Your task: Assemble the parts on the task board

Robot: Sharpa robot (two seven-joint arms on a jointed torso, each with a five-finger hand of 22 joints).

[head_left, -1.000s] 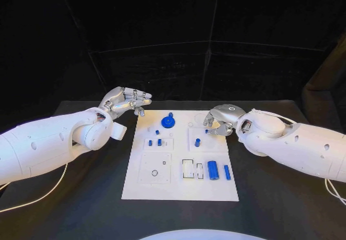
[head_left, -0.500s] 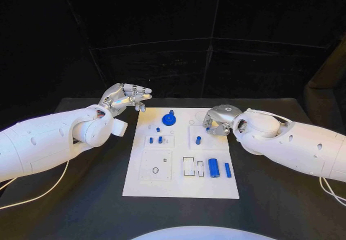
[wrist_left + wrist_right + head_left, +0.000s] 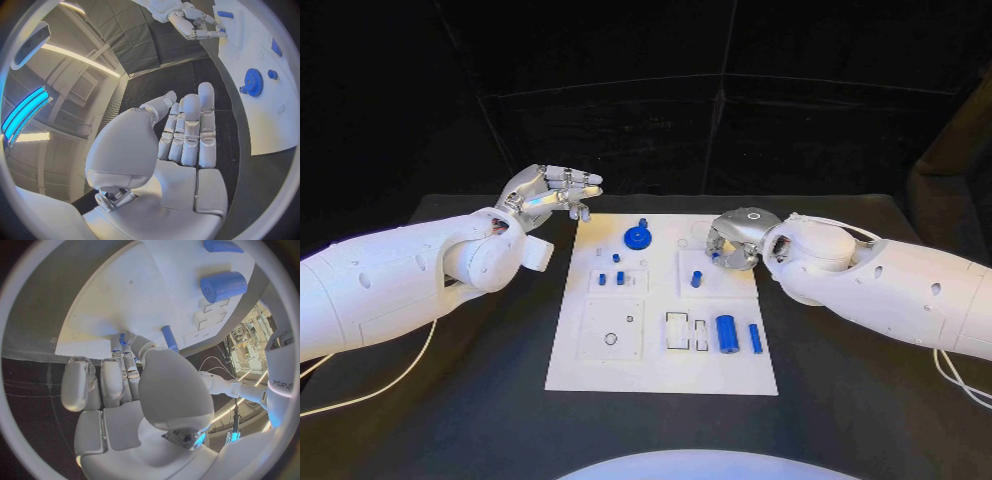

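The right silver hand (image 3: pixel 733 246) has stayed almost in place over the right part of the white rectangular task board (image 3: pixel 662 375), where a small blue peg (image 3: pixel 169 337) is seen at its curled fingers; whether the peg is gripped cannot be told. The left silver hand (image 3: pixel 557 195) is held raised, empty, fingers loosely apart, beside the blue gear (image 3: pixel 638 237). Insertion is judged pending on the black bench (image 3: pixel 444 420).

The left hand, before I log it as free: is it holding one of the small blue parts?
No: the silver left hand shows its fingers straight and its palm bare in the left wrist view, beside the white task board.
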